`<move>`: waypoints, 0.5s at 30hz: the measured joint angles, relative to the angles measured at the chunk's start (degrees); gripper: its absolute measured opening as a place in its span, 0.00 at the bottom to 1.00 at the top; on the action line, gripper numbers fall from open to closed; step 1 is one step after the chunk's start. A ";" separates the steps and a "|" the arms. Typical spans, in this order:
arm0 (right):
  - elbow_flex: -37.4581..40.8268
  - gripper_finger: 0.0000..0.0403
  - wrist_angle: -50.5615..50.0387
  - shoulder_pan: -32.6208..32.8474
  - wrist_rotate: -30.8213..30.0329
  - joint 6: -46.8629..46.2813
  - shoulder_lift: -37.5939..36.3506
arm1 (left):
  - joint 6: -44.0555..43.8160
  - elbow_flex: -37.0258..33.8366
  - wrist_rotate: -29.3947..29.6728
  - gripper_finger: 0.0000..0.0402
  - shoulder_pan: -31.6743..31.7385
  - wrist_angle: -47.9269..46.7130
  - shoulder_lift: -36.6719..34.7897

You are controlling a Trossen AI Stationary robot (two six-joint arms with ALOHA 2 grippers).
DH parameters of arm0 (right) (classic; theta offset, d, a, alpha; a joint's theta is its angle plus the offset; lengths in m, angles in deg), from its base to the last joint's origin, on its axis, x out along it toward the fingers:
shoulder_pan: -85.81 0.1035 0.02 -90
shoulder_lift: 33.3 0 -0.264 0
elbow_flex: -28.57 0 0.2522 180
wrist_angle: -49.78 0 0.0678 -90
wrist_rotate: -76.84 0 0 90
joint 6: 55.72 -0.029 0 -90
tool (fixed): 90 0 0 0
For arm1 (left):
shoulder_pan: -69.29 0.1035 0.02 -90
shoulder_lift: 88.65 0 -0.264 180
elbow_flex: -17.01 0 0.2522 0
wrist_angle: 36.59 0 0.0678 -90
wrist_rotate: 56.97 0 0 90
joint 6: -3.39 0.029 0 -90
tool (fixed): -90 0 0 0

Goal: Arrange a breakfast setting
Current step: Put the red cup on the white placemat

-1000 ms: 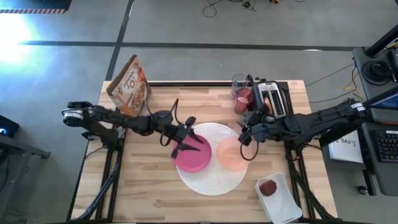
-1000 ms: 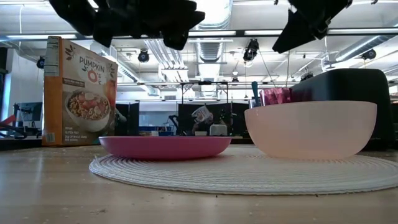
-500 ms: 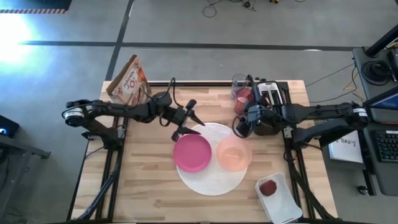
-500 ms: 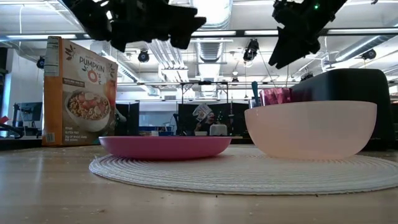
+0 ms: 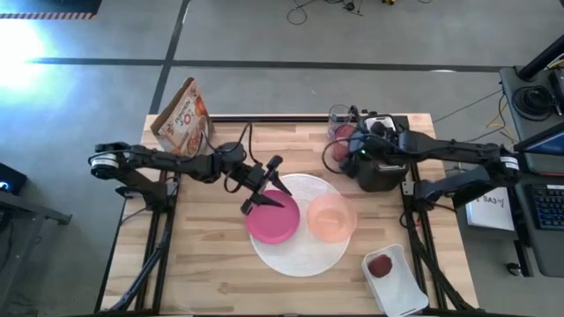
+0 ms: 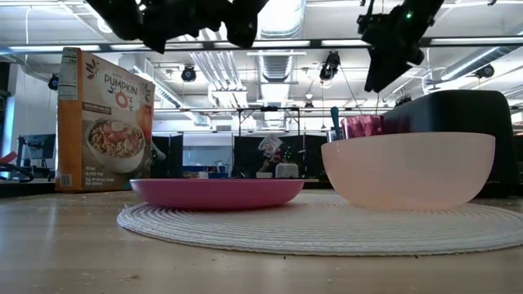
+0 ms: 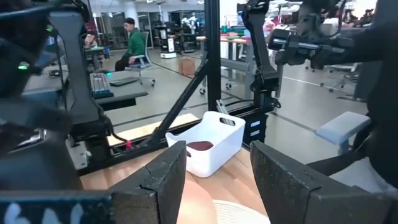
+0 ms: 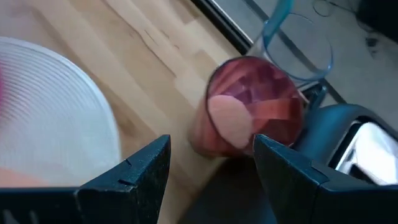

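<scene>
The large white round disc (image 5: 298, 249) lies mid-table and carries the magenta plate (image 5: 273, 217) and the peach bowl (image 5: 330, 218). My left gripper (image 5: 264, 187) hovers open above the plate's far-left rim, its fingers empty in the left wrist view (image 7: 217, 180). The pink tumbler (image 8: 249, 112) stands on the wood at the far right, beside the black toaster (image 8: 354, 143). My right gripper (image 8: 211, 180) is open and slants down toward the tumbler from its near side; it is just short of it in the high view (image 5: 339, 154). The cereal box (image 5: 183, 119) stands at the far left.
A clear glass (image 8: 298, 43) stands just behind the tumbler. The white tray (image 5: 394, 280) with a red fruit (image 5: 381, 265) sits at the near right corner. My right arm (image 5: 441, 148) lies over the toaster. Bare wood (image 5: 203, 255) lies left of the disc.
My right gripper has left the space above the bowl's far rim and swung toward the table's far edge, up to the pink tumbler. My left gripper has risen a little above the magenta plate. Plate and bowl have stayed in place.
</scene>
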 joint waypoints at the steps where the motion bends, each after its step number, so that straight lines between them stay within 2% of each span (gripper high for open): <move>1: -0.73 0.54 -0.75 -0.72 0.00 0.66 1.00 | -0.12 0.00 0.01 0.41 -0.35 0.00 0.00; 9: -10.07 0.54 -11.28 -3.77 0.16 1.33 12.55 | -3.30 0.00 -0.01 0.41 -2.08 -0.77 0.00; 15: -16.00 0.54 -15.55 -4.26 0.11 2.14 19.02 | -4.60 0.00 -0.06 0.41 -2.23 -2.02 0.02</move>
